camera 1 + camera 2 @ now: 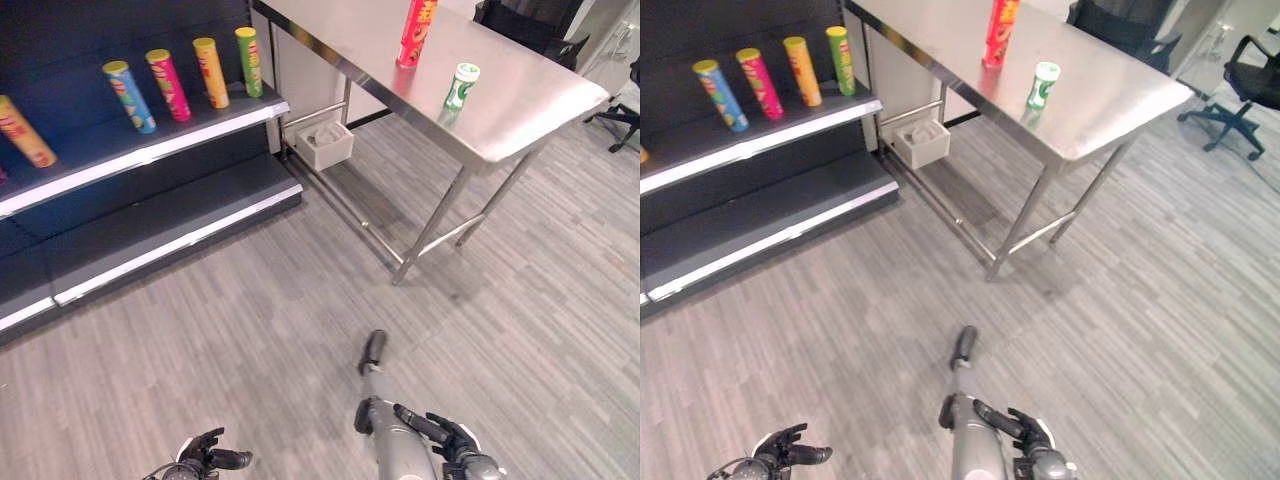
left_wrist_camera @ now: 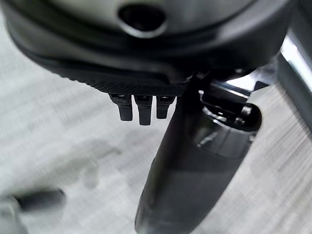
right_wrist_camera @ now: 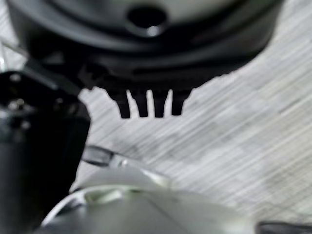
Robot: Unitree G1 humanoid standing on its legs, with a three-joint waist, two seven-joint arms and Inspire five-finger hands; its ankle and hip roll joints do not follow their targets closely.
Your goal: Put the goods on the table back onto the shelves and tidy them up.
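A tall red can (image 1: 416,32) stands on the steel table (image 1: 520,110), and a short green can (image 1: 460,86) stands nearer the table's front edge. On the dark shelf (image 1: 150,150) to the left stand several cans in a row: blue (image 1: 130,97), pink (image 1: 168,85), orange (image 1: 211,72) and green (image 1: 248,62). Another orange can (image 1: 22,132) stands further left. My left hand (image 1: 208,455) and right hand (image 1: 450,438) hang low over the floor, far from the table. Both are open and hold nothing; their fingers (image 2: 139,108) (image 3: 146,105) point straight at the floor.
A white box (image 1: 325,146) sits on the floor under the table beside the shelf. The lower shelf board (image 1: 160,225) is bare. An office chair (image 1: 1240,85) stands at the far right, and a dark chair (image 1: 530,25) behind the table. Grey plank floor lies between me and the table.
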